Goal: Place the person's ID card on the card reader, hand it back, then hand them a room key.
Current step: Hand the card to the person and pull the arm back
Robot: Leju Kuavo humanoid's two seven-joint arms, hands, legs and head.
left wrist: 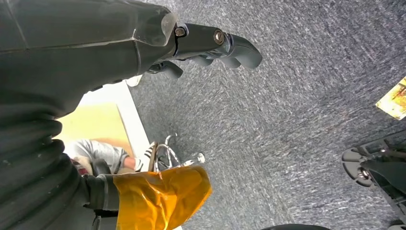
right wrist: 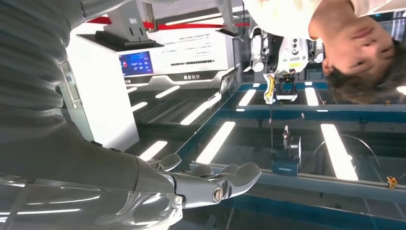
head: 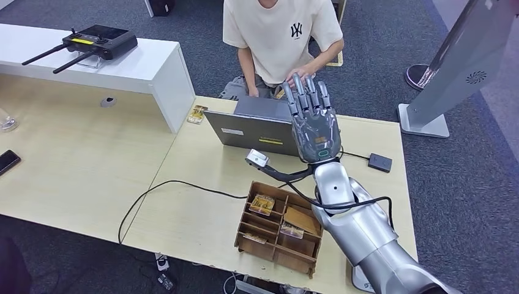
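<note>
My right hand [head: 313,119] is raised above the grey laptop [head: 254,128], fingers straight and spread, reaching toward the seated person [head: 281,30]. I see nothing in it; in the right wrist view its fingers [right wrist: 225,182] lie flat and bare. The person's hand [head: 304,75] sits just past my fingertips, with a small yellowish thing [head: 280,93] beside it that I cannot identify. The black card reader [head: 380,162] lies on the table to the right of my arm. A wooden divided box [head: 245,236] near the front edge holds cards [head: 262,204]. My left hand [left wrist: 210,45] hangs over grey carpet, holding nothing.
A black cable runs across the table from the left to the box. One loose card [head: 197,114] lies beside the white shelf [head: 147,67], which carries a remote controller [head: 98,41]. A grey kiosk stand [head: 453,67] stands on the floor at the right. A phone [head: 7,160] lies far left.
</note>
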